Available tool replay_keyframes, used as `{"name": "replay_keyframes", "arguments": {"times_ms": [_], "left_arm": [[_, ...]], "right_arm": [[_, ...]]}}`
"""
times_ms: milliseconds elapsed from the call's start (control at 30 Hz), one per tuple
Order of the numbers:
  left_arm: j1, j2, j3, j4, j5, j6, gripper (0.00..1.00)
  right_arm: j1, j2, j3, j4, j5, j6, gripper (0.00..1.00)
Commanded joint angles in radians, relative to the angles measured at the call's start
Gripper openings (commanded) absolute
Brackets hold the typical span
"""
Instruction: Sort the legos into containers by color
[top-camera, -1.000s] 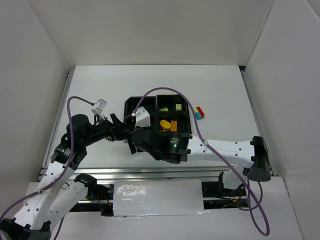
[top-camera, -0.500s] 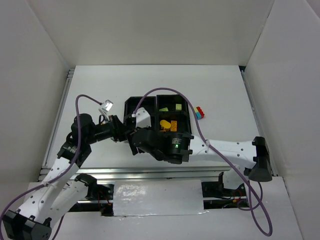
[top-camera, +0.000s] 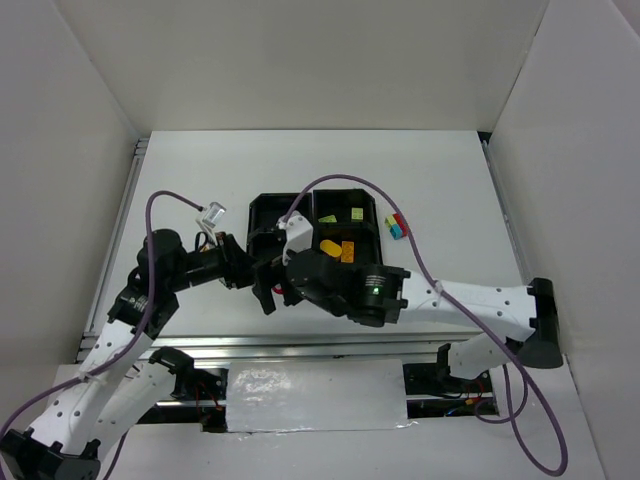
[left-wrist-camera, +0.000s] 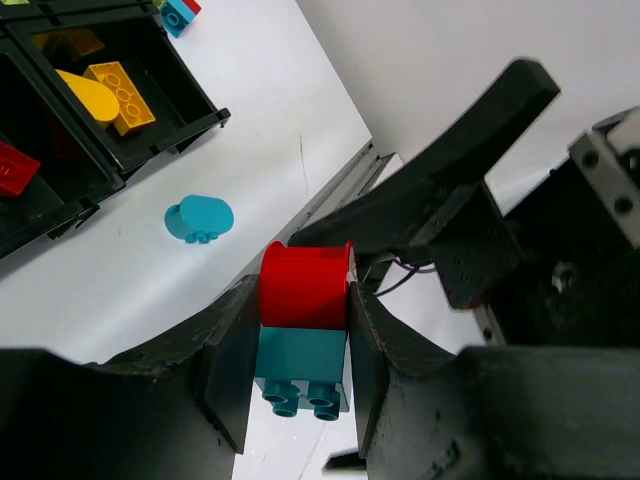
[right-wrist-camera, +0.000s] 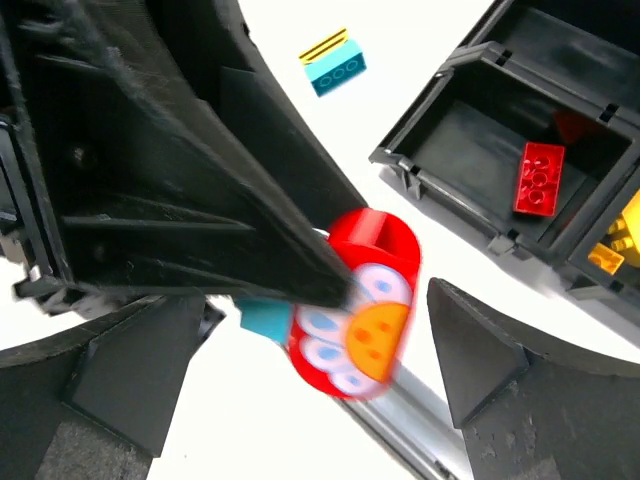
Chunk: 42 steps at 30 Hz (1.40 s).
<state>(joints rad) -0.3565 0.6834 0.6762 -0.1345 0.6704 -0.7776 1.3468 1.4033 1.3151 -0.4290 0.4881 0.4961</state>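
Observation:
My left gripper (left-wrist-camera: 300, 340) is shut on a red rounded lego (left-wrist-camera: 305, 285) joined to a cyan lego (left-wrist-camera: 300, 365), held above the table by the near left corner of the black tray (top-camera: 262, 204). My right gripper (right-wrist-camera: 315, 310) is open, its fingers standing either side of the same red lego (right-wrist-camera: 365, 300) without touching it. The near compartments hold yellow legos (left-wrist-camera: 105, 92) and a red one (right-wrist-camera: 540, 177). A far one holds green legos (top-camera: 340, 215). A cyan rounded lego (left-wrist-camera: 200, 217) lies loose on the table.
A small cluster of red, cyan and green bricks (top-camera: 397, 226) lies right of the tray. A cyan brick with a yellow piece (right-wrist-camera: 335, 62) lies on the table. Both wrists crowd together in front of the tray, near the metal rail (top-camera: 300, 345).
The left gripper closed on the red and cyan stack. The right gripper then opened, let go of it, and its arm shifted slightly right.

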Motion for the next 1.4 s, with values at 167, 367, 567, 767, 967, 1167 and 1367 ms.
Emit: {"name": "replay_keyframes", "arguments": {"times_ms": [167, 367, 567, 767, 967, 1167, 1367], "left_arm": [[-0.007, 0.001, 0.094, -0.025, 0.064, 0.077, 0.0], [-0.009, -0.031, 0.045, 0.114, 0.253, 0.071, 0.0], [-0.013, -0.065, 0.019, 0.257, 0.328, 0.008, 0.0], [-0.015, -0.084, 0.028, 0.266, 0.344, -0.008, 0.0], [-0.015, -0.099, 0.016, 0.282, 0.345, -0.019, 0.0], [-0.015, -0.105, 0.028, 0.222, 0.328, 0.029, 0.0], [-0.016, -0.09, 0.06, 0.138, 0.258, 0.07, 0.19]], "right_arm": [[-0.077, -0.315, -0.236, 0.157, -0.375, -0.031, 1.0], [-0.248, -0.555, -0.451, 0.324, -0.734, -0.004, 1.0], [-0.261, -0.495, -0.404, 0.35, -0.781, 0.015, 0.98], [-0.259, -0.389, -0.367, 0.483, -0.896, 0.056, 0.94], [-0.262, -0.316, -0.335, 0.578, -0.937, 0.073, 0.7], [-0.259, -0.279, -0.321, 0.625, -0.984, 0.076, 0.01], [-0.261, -0.288, -0.358, 0.664, -0.993, 0.088, 0.0]]}}
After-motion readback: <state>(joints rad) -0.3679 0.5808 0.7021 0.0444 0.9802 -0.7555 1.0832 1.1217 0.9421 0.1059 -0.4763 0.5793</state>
